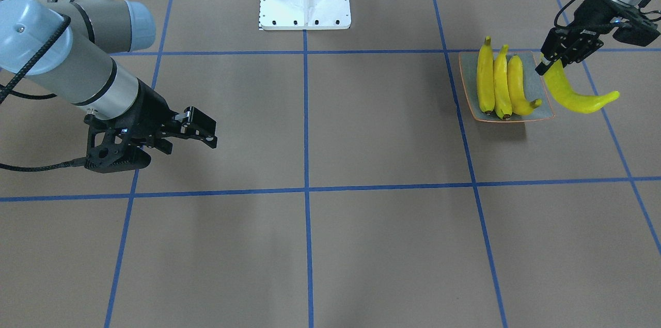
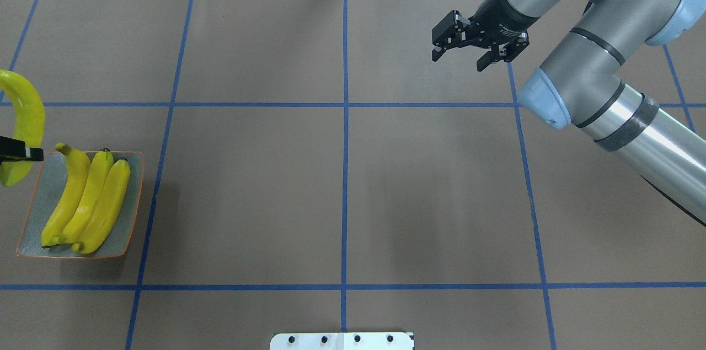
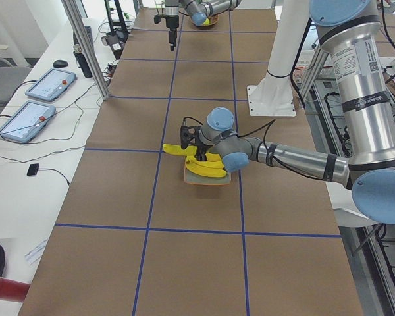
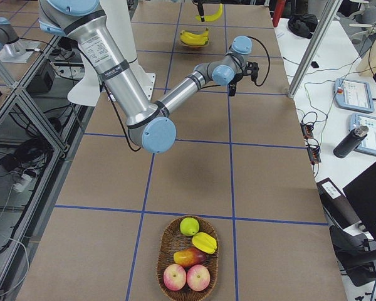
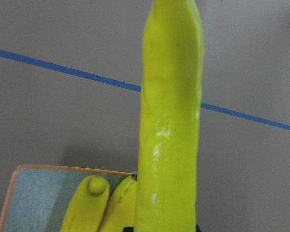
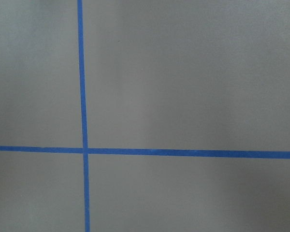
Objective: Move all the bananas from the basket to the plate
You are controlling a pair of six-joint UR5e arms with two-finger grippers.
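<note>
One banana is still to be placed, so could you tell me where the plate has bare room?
The plate has one bare strip along the side nearest the left gripper, between its rim and the three bananas. Those lie packed side by side, crowding the middle, leaving a sliver at the opposite rim. The held banana hangs beside the wider strip.

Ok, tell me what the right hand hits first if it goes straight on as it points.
Most likely the bare table, near a blue tape crossing: the right hand tilts down toward it, and its wrist view shows nothing else ahead. How far off is unclear.
</note>
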